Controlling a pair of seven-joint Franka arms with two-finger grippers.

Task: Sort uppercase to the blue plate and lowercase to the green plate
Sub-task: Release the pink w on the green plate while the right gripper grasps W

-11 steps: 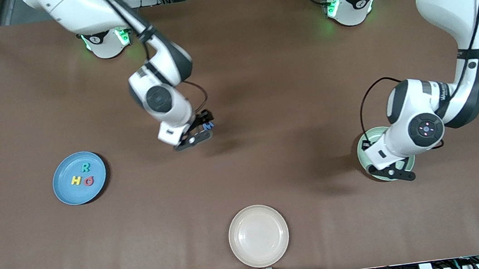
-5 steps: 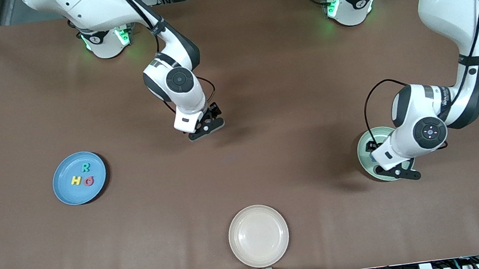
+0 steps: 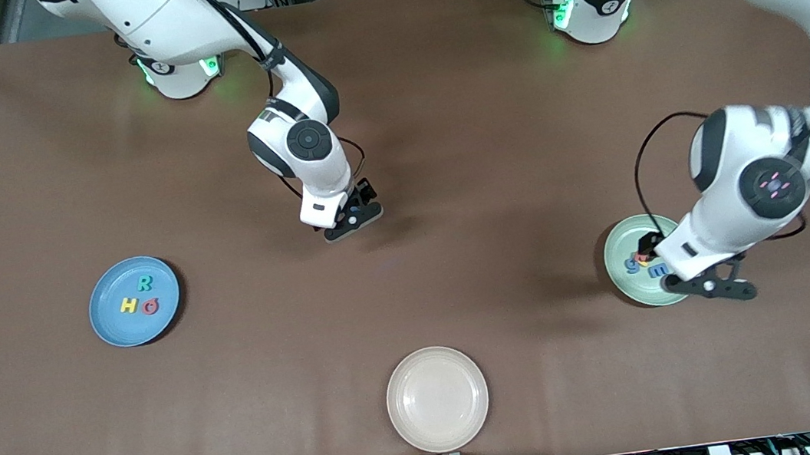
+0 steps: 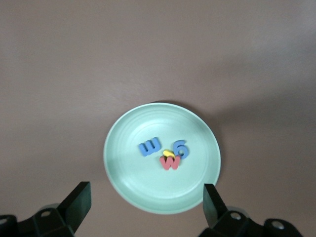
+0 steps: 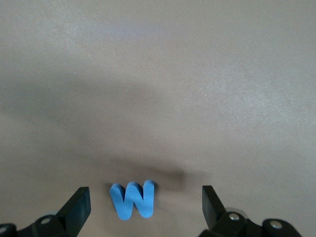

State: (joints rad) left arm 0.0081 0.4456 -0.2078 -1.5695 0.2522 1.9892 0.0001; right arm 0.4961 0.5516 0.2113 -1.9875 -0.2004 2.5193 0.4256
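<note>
Scene: You are looking at a brown table [image 3: 440, 138] with three plates — sorting nearly done.

Blue plate: The blue plate [image 3: 115, 325] sits toward the right arm's end of the table and carries the green R [image 3: 144, 283], yellow H [image 3: 129, 305] and red Q [image 3: 150, 307].

Green plate: The green plate [image 3: 622, 263] sits toward the left arm's end; in the left wrist view it holds the blue m [image 4: 149, 146], blue g [image 4: 181, 147], red m/w [image 4: 170, 162] and the tiny yellow letter [image 4: 168, 153], clustered and touching near its middle.

Left gripper: Your left gripper [image 4: 145, 202] hangs over the green plate with fingers spread wide and nothing between them.

Right gripper: Your right gripper [image 5: 145, 205] hovers low over bare table between the two arms' ends, fingers spread and empty.

Last capital: The blue M [image 5: 133, 198] lies flat on the table, directly between the right gripper's spread fingers — its width runs along the line from one finger to the other.

The relation that counts: The right arm is plainly the nearer one; the letter lies straight below its hand, apart from both fingers.

Next move, as a judgement: You probably only need to lower straight down and close, then carry it to the blue plate.

Cream plate: The cream plate [image 3: 437, 399], nearest the front camera, plays no part.
</note>
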